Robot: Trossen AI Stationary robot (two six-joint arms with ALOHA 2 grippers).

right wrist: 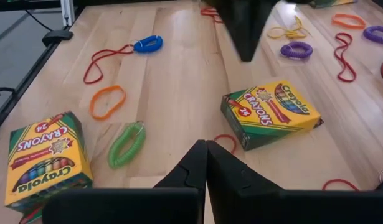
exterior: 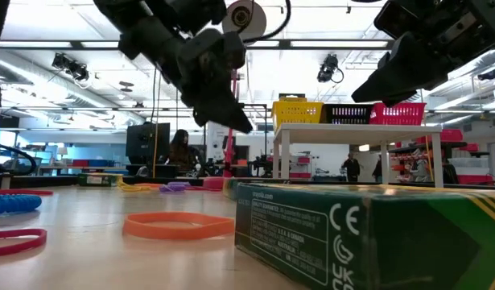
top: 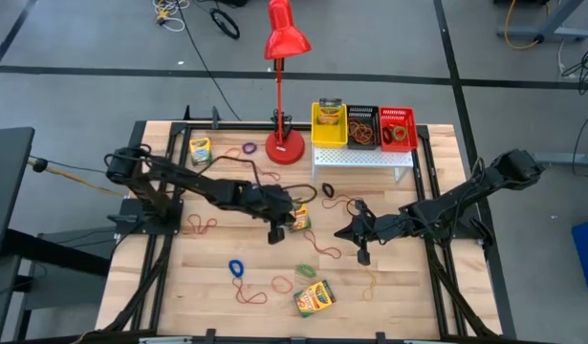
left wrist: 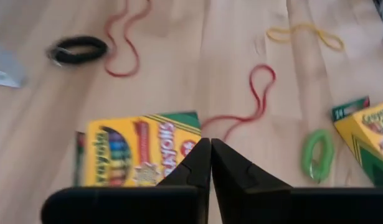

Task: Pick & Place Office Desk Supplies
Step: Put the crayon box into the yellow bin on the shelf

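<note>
My left gripper (top: 276, 233) hangs shut above the table's middle, with nothing between its fingers (left wrist: 210, 152). Just beside it a yellow-and-green crayon box (top: 299, 218) lies flat on the wood (left wrist: 141, 158). My right gripper (top: 362, 252) is shut too and empty (right wrist: 205, 152), raised right of centre. A second crayon box (top: 315, 298) lies near the front edge and a third (top: 200, 149) at the far left. Rubber bands lie scattered flat: a red loop (left wrist: 253, 93), a green coil (right wrist: 126, 144), an orange band (right wrist: 107, 101), a blue coil (top: 236, 268).
At the far edge a white perforated stand (top: 362, 158) carries a yellow bin (top: 329, 122) holding a crayon box, a black bin (top: 362, 127) and a red bin (top: 398, 129) with bands. A tall red desk lamp (top: 286, 143) stands left of the stand.
</note>
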